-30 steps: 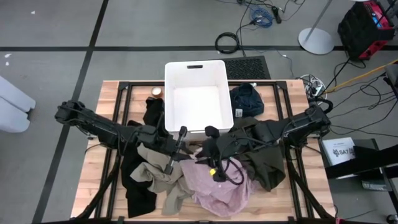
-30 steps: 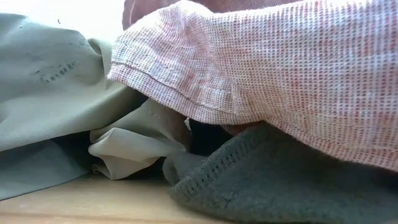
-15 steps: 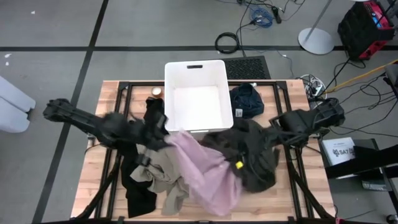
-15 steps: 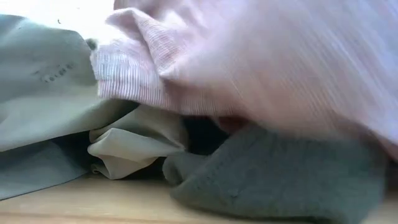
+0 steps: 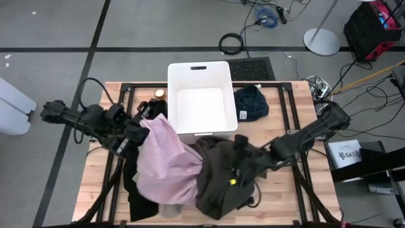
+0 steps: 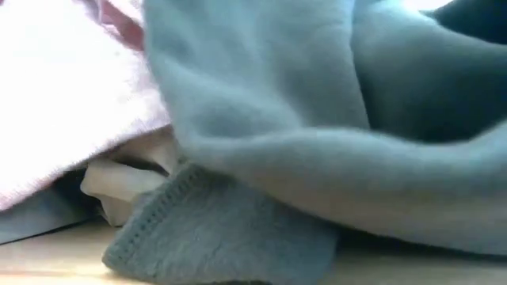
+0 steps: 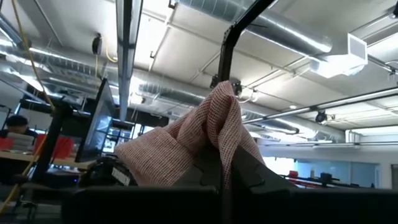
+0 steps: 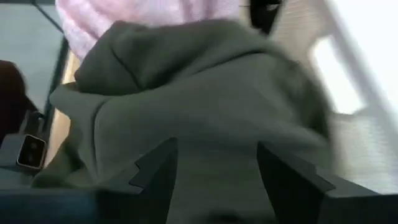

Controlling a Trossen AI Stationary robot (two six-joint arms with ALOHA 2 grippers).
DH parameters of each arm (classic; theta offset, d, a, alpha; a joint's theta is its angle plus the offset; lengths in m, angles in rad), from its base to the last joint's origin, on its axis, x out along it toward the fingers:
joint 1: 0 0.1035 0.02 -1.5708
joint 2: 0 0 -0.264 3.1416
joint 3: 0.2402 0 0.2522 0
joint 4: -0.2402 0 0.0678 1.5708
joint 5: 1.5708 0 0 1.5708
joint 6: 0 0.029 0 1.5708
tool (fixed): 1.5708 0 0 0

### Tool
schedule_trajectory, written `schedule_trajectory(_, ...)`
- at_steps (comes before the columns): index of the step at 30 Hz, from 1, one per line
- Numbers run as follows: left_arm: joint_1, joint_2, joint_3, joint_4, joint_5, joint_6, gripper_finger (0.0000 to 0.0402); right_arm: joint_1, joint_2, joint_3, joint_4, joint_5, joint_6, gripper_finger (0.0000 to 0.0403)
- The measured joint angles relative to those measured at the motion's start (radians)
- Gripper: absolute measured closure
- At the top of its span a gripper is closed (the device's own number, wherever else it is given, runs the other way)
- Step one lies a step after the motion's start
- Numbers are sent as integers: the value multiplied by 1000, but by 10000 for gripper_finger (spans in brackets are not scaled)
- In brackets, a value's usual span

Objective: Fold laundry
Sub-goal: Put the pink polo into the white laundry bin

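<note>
Pink shirt pulled left
The left hand (image 5: 140, 122), clamped on the pink shirt (image 5: 166, 166), has dragged it off the pile; the right hand (image 5: 243, 166), fingers apart, is above the olive one (image 5: 221, 180).

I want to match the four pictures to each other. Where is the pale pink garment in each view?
High view: the pink garment hangs from the left gripper, left of centre.
Low view: upper left.
Left wrist view: bunched at the centre, pinched between the fingers.
Right wrist view: top edge.
Shared landmark: the olive-grey garment, beside the pink one in three views.
</note>
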Motion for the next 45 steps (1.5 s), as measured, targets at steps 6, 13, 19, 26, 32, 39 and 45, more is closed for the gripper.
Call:
schedule_trajectory(6,0,9,0,-1,-1,0,400,4,0,-139,153,-18,-41,193)
schedule_trajectory(13,0,9,0,-2,-1,24,400,13,-1,-150,101,-81,-41,193)
schedule_trajectory(19,0,9,0,-5,-2,28,400,18,7,-151,-53,-40,38,274)
schedule_trajectory(26,0,0,6,18,27,25,399,15,10,-143,-278,-21,143,396)
schedule_trajectory(32,0,-24,80,24,102,25,393,14,10,-78,-659,67,456,402)
schedule_trajectory(39,0,-33,174,18,157,32,391,1,-25,-9,-843,83,834,402)
schedule_trajectory(45,0,-32,181,2,156,39,390,-9,-53,9,-786,65,759,400)
